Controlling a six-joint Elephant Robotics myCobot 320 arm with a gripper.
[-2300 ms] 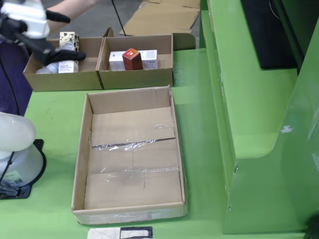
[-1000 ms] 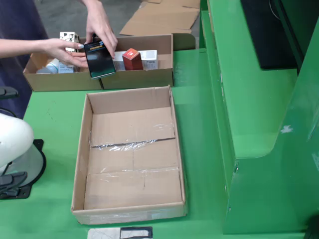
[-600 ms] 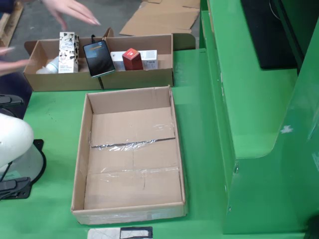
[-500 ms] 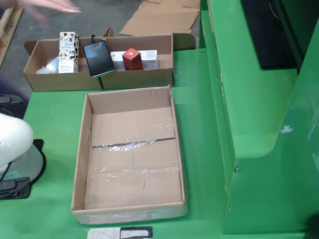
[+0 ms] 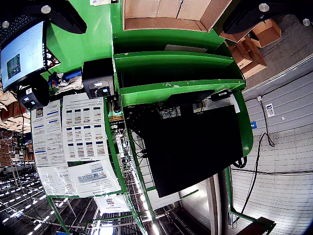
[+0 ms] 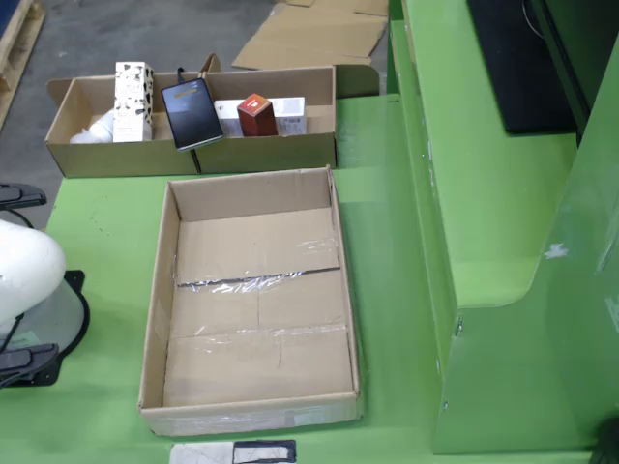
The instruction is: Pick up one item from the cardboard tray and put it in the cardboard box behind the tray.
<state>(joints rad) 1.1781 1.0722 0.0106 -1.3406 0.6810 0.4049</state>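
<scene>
In the view from above, a big open cardboard box (image 6: 256, 309) sits closest on the green surface (image 6: 106, 222). It has nothing in it. Shiny clear tape (image 6: 256, 281) runs across its bottom. To the left of the box, a white round part of the arm (image 6: 24, 271) pokes into the picture.

Just behind the box is a long, low cardboard tray (image 6: 193, 121). Things stand in it in a row. From the left there is a white lumpy thing (image 6: 94, 130), then a tall white carton with dark spots (image 6: 133, 88), then a black flat pack (image 6: 191, 113) leaning on the tray's front wall, then a small red box (image 6: 256, 115), then a white box (image 6: 290, 114). Behind the tray, flat cardboard (image 6: 309, 39) lies on the gray floor.

The view that rides on the gripper looks at a green frame (image 5: 176, 68), a black panel (image 5: 195, 147), paper sheets (image 5: 73, 142) and a screen (image 5: 22, 55). Two dark shapes at its top corners may be the fingers (image 5: 58, 14), but I cannot tell if they are open or closed. They hold nothing that I can see.
</scene>
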